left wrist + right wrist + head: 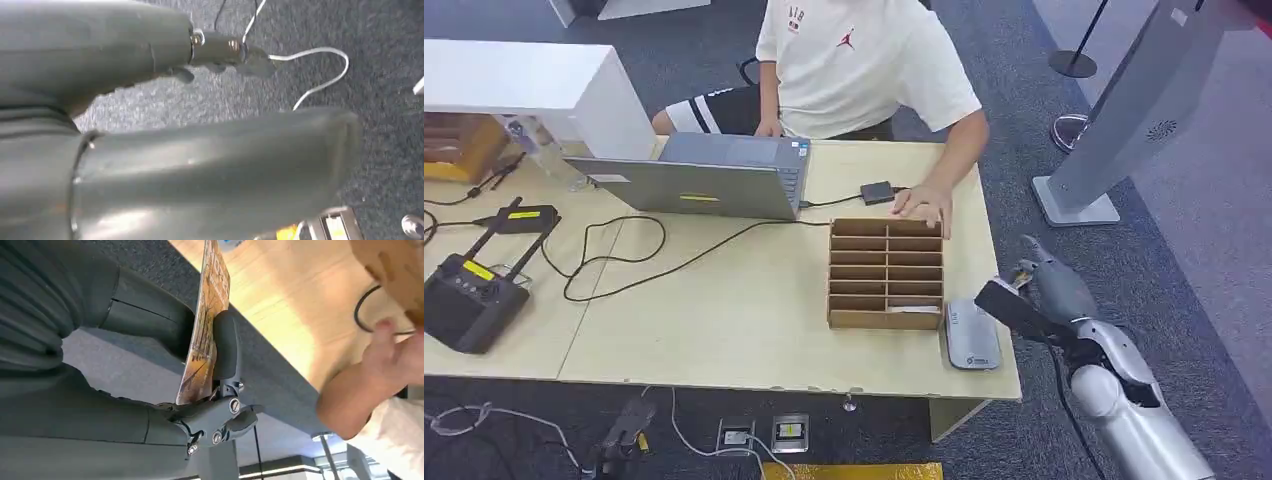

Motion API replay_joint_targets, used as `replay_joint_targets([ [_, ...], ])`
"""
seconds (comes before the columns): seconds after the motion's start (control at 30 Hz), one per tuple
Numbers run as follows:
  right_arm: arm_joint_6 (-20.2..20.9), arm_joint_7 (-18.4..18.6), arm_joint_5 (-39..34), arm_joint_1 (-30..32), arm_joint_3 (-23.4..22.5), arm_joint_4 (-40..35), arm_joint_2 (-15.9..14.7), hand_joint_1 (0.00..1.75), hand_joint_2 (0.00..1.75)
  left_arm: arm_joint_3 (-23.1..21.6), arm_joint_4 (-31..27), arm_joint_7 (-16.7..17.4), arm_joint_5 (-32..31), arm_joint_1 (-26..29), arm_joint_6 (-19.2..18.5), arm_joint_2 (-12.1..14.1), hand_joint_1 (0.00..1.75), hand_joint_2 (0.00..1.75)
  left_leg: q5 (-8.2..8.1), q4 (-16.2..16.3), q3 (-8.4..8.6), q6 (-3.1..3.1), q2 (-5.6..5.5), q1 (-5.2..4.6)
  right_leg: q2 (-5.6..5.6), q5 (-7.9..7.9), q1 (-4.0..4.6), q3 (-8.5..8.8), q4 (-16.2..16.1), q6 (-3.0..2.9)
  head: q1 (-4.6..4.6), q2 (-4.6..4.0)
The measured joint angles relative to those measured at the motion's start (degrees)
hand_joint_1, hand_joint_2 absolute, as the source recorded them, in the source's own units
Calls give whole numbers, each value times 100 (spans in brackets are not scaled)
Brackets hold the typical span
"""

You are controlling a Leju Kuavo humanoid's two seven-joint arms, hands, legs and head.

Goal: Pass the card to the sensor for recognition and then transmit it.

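My right hand [1052, 287] hovers off the table's right edge and pinches a thin card [1012, 308] on its edge. In the right wrist view the card [206, 325] has an orange printed face, clamped between the thumb [226, 345] and the fingers behind it. The grey oval sensor [971, 336] lies flat on the table just left of the card, beside the cardboard sorter [886, 272]. My left hand [190, 165] hangs over the carpet with nothing in it, fingers apart.
A person in a white shirt [854, 60] sits across the wooden table [724, 320], one hand [924, 205] at the sorter's far edge. A laptop [714, 178], cables and a black controller [464, 295] lie to the left. A grey kiosk stand [1124, 110] rises at the right.
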Motion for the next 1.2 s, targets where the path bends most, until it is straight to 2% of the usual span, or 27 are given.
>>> replay_joint_targets([
  [1.2, 402, -13, -345, 189, 754, 13, 0, 175, 175, -31, -236, 149, -55, 68, 37, 103, 0, 0, 0, 0, 1, 0, 12, 0, 9, -1, 0, -3, -1, -1, 0, 0],
])
